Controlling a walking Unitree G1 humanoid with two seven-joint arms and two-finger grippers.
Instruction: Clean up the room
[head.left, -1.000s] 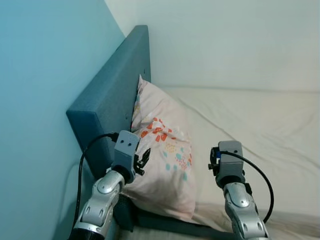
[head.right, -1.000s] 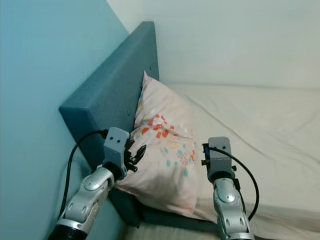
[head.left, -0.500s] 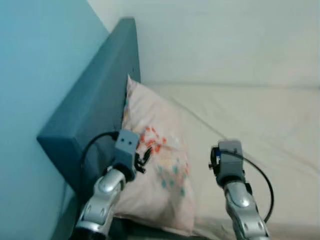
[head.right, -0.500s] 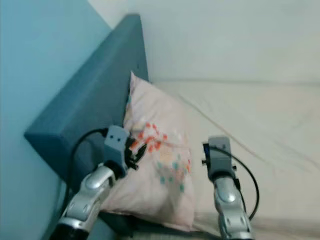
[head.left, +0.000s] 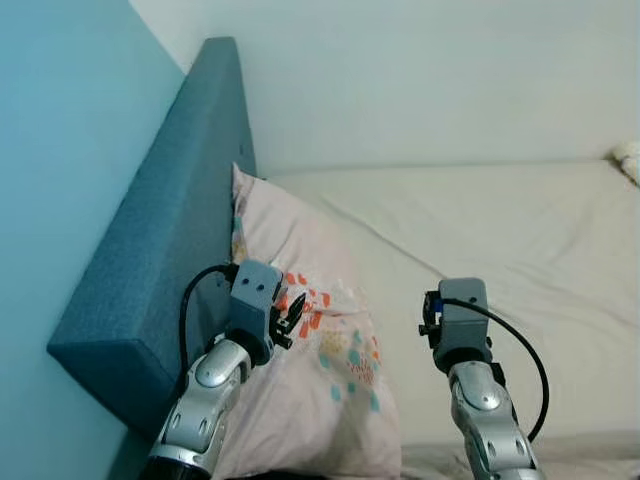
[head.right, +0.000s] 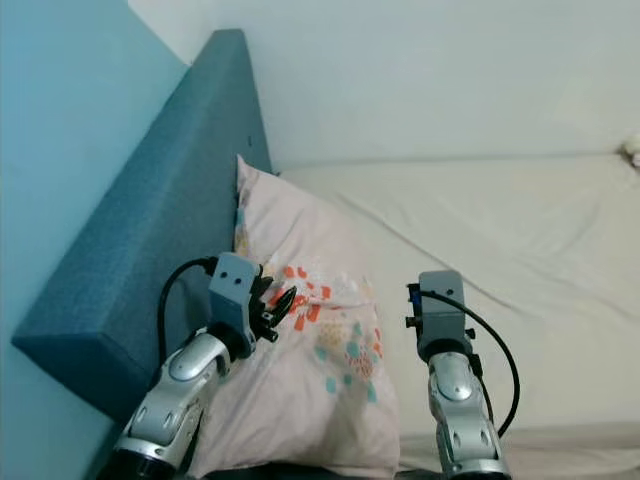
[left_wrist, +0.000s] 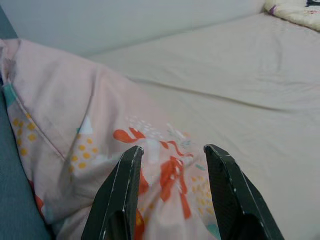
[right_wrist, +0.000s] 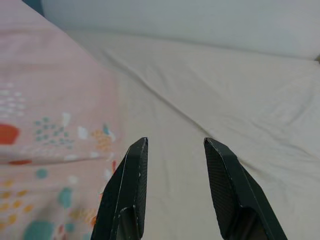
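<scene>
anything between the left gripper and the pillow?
Nothing visible. The left gripper is open and hangs just above the pillow, which leans on the headboard. In the left wrist view, printed fabric fills the gap between its fingers. The right gripper is over the sheet.

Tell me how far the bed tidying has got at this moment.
Looks done: pillow leans against the headboard; sheet lies fairly flat. In hand: nothing; left gripper and right gripper hover open, empty. Left: something lies at the bed's far corner.
</scene>
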